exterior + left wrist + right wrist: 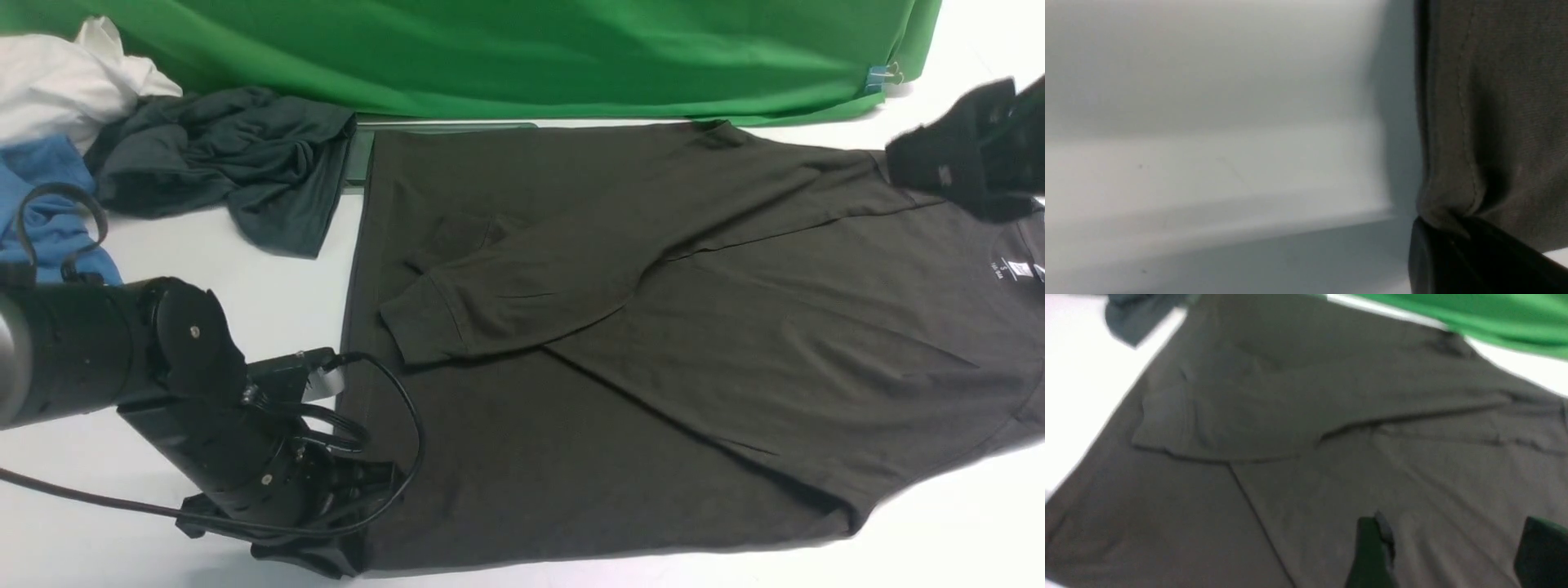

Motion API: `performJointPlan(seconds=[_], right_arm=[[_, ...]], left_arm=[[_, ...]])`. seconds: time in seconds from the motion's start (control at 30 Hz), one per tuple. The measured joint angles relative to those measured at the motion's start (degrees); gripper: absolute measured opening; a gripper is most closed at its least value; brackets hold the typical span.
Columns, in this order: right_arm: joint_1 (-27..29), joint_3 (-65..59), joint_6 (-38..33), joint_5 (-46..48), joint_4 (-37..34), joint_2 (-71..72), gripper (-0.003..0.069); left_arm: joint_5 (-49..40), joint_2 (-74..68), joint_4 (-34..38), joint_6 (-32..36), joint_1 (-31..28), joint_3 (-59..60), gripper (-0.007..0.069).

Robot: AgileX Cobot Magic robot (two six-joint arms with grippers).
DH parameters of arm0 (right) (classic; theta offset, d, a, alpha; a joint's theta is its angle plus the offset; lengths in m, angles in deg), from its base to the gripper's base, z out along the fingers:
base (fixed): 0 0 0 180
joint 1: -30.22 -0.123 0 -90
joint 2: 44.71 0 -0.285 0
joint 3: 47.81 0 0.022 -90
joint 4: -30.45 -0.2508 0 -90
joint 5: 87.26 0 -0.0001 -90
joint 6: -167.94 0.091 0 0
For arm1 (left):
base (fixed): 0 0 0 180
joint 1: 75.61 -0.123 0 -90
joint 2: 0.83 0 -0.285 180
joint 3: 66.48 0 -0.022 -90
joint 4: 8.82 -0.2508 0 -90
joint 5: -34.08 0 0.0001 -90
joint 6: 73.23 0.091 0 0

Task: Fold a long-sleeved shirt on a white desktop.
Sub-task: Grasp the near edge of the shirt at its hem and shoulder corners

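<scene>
Left arm (122,351), white desktop (277,294), green backdrop (531,49)

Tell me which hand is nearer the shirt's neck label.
Right. The right hand hovers close by the neck label; the left hand grips the hem corner at the opposite end of the shirt.

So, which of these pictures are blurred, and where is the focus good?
Front view: sharp on the shirt and white desktop; only the right hand is smeared. Left wrist view: soft overall, grey bands across the desktop, shirt hem too near for focus. Right wrist view: blurred everywhere, fold edges soft.
</scene>
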Motion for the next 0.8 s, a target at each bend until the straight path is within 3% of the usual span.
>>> performJointPlan(seconds=[0.13,0.4,0.57,0.8], right_arm=[[0.00,0.00,-1.08,3.29,0.05,-0.11,0.0474],[0.00,0.00,-4.29,11.33,0.50,-0.11,0.0474],[0.00,-0.70,-16.88,11.34,1.13,-0.11,0.0474],[0.00,-9.77,-27.57,7.78,1.95,-2.74,0.0474]], left_arm=[[0.62,2.08,-0.65,0.00,-1.05,0.64,0.0036],[-2.88,12.73,-3.37,0.00,-9.73,1.24,0.0036],[-5.42,19.20,-4.64,0.00,-16.01,1.26,0.0036],[-5.69,20.67,-4.79,0.56,-16.64,1.41,0.0036]])
